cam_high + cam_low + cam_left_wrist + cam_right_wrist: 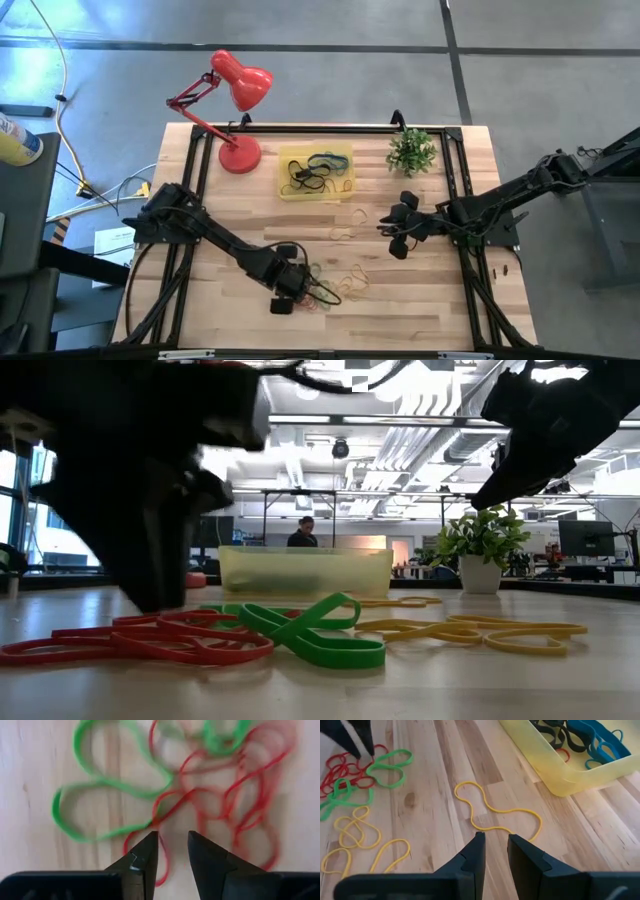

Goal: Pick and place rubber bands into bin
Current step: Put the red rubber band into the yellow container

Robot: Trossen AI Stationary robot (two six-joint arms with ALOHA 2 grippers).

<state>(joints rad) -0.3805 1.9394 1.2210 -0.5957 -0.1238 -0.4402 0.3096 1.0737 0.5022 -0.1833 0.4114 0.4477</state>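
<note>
Red rubber bands [240, 795] and green rubber bands [100, 785] lie tangled flat on the wood near the table's front edge [330, 285], and show in the low view as red bands [150, 640] and green bands [310, 630]. My left gripper [172, 837] points down over the red ones, open, its tips low at the table [288, 295]. Yellow bands [480, 632] lie to the right of the pile. My right gripper [495, 840] hangs open above one long yellow band [495, 810], well clear of the table [495, 485]. The yellow bin [315, 172] at the back holds dark and blue bands [580, 735]. My left gripper comes from above with its two fingers standing on either side of a red band's strand [164, 865]. The jaws show a gap. Whether the fingertips touch that strand or the table, I cannot tell.
A red desk lamp [235, 100] stands at the back left, and a small potted plant [412, 150] at the back right beside the bin. Black frame rails run along the table's left, right and far edges. A person [303, 532] shows far off in the room.
</note>
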